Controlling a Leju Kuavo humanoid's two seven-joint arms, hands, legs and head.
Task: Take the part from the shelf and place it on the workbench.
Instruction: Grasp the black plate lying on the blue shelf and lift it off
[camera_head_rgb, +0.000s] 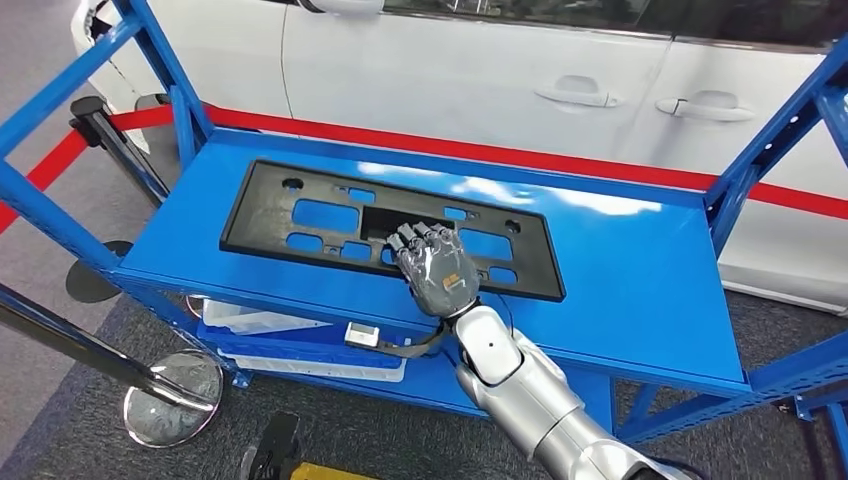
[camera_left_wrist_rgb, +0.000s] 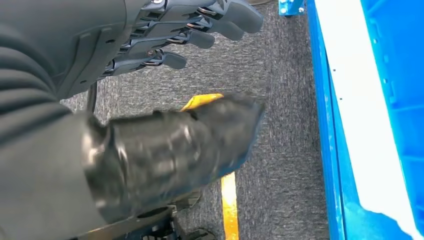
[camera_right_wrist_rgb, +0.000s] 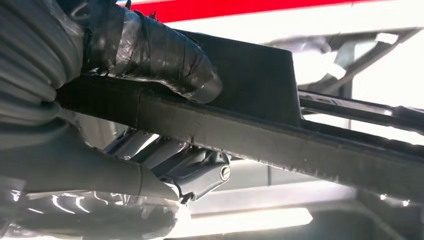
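The right hand (camera_head_rgb: 437, 268) grips the near edge of the flat black plastic cut-out panel (camera_head_rgb: 300, 212) (thumb opposite fingers); gripped off-centre, it may tilt and slip.

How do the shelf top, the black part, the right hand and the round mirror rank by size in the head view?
1. shelf top
2. black part
3. right hand and round mirror look alike.

Flat black rectangular plastic panel (camera_head_rgb: 300, 215) with rectangular cut-outs and small round holes, held above the glossy blue metal shelf (camera_head_rgb: 640, 270). Its long edge runs slightly oblique to the shelf front; the near long bar (camera_right_wrist_rgb: 300, 145) appears thick and matte.
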